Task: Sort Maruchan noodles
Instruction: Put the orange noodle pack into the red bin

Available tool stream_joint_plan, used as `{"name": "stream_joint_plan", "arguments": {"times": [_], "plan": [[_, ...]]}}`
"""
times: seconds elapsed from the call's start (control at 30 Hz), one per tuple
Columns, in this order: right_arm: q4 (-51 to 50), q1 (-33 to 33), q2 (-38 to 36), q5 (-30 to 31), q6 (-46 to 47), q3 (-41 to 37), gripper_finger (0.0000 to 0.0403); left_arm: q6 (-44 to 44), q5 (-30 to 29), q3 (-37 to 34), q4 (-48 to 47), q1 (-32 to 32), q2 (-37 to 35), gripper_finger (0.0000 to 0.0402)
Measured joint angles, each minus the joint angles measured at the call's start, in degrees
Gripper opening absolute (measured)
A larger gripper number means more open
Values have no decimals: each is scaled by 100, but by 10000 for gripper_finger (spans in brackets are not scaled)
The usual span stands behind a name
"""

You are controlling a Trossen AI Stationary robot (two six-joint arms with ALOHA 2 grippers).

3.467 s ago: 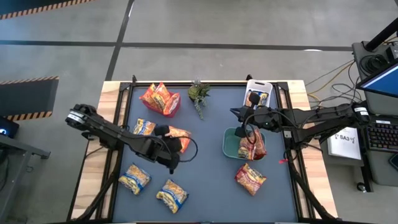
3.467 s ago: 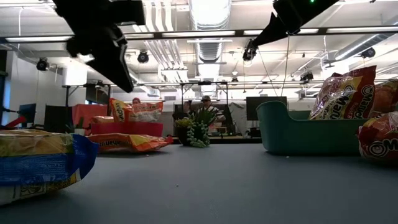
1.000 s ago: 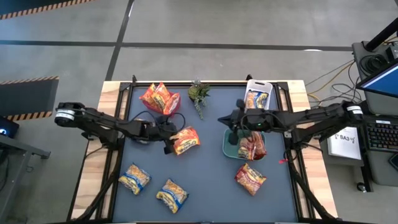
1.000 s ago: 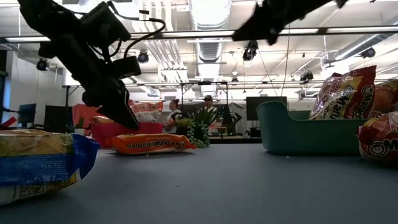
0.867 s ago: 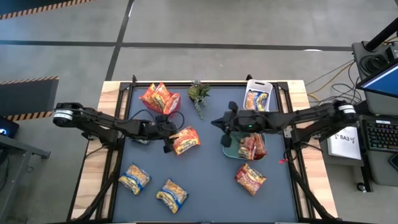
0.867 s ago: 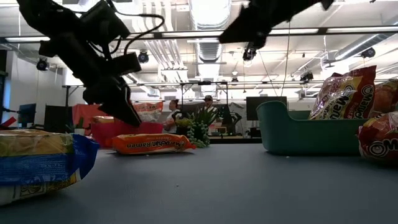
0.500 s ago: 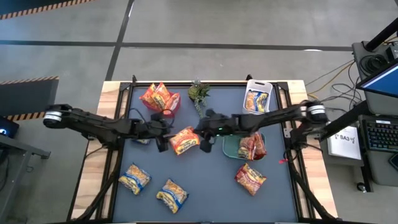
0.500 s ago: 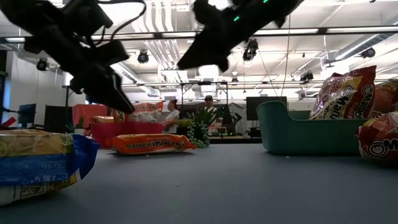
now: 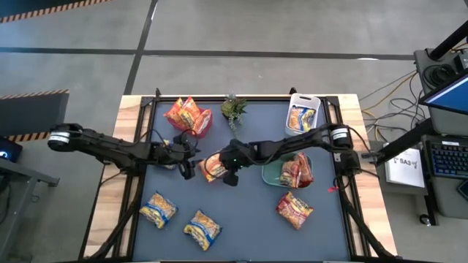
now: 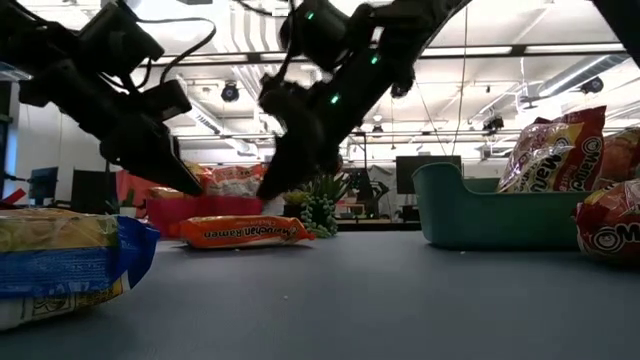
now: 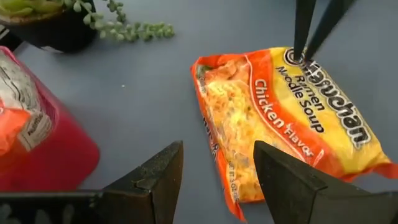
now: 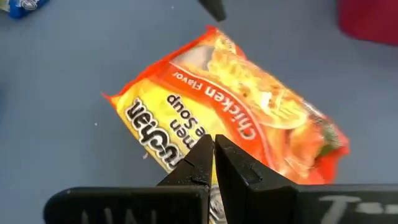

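At mid-table, between the red bin (image 9: 191, 117) and the green bin (image 9: 272, 172), an orange packet (image 9: 213, 167) lies flat, with the open left gripper (image 9: 186, 165) just beside it and the closed right gripper (image 9: 228, 174) over its far end; next the left must grasp it.

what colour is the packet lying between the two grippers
Orange and yellow, printed "Chicken Flavor"; the packet shows best in the left wrist view.

We see an orange-and-yellow crinkly plastic chicken ramen packet (image 9: 213, 166) flat, mid-mat, below-left of the small green plant (image 9: 234, 110). Two yellow-and-blue packets (image 9: 159, 210) lie well below-left; a red packet (image 9: 295, 209) well below-right.
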Motion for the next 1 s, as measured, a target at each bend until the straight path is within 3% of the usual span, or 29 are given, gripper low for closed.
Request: {"name": "stream_joint_plan", "arguments": {"times": [0.4, 1.0], "plan": [[-62, 0, 241, 8, 188, -36, 9, -591, -401, 8, 484, 2, 414, 180], [-162, 7, 225, -37, 202, -238, 9, -1293, -234, 23, 1064, -2, 1316, 180]]}}
